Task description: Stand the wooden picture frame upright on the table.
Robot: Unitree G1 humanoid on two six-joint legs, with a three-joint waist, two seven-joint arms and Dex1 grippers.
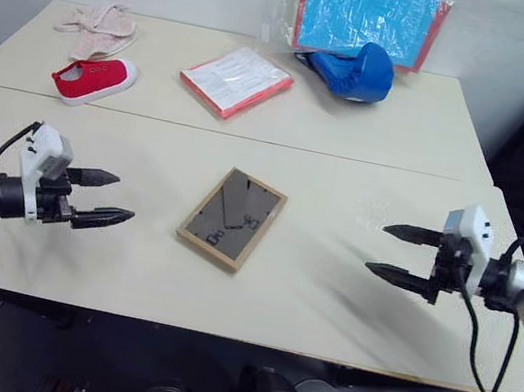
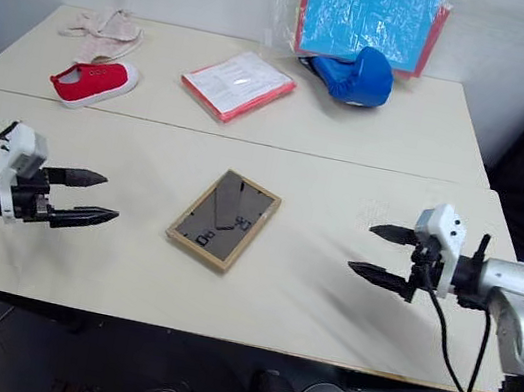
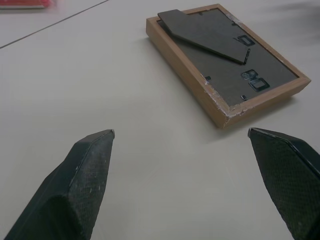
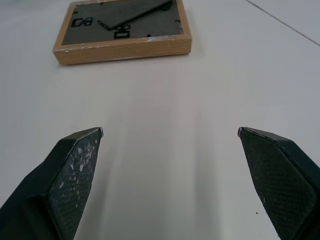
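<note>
The frame (image 1: pixel 232 218) is lying flat, back side up, near the middle of the front half of the table (image 1: pixel 325 299), turned at a slant to the table's edge. Its dark back panel is facing up, with the stand folded flat against it and small clips showing along the wooden rim.

Both arms are reaching in from the sides, well above the tabletop, each pointing inward toward the frame and tipping slightly downward. The left gripper (image 1: pixel 103 199) is hovering to the left of the frame, well apart from it; its 2 fingers are spreading wide, one above the other, and holding nothing. The right gripper (image 1: pixel 400 253) is hovering to the right of the frame, also well apart, with its 2 fingers standing wide open and empty. In each wrist view the 2 black fingertips are framing bare tabletop, with the frame lying beyond them, untouched.

On the far half of the table a red shoe (image 1: pixel 94 79), a pale cloth (image 1: pixel 97 25), a red-edged booklet (image 1: pixel 236 80) and a blue glove (image 1: pixel 355 71) are lying, and a blue board (image 1: pixel 370 12) is leaning against the wall.
</note>
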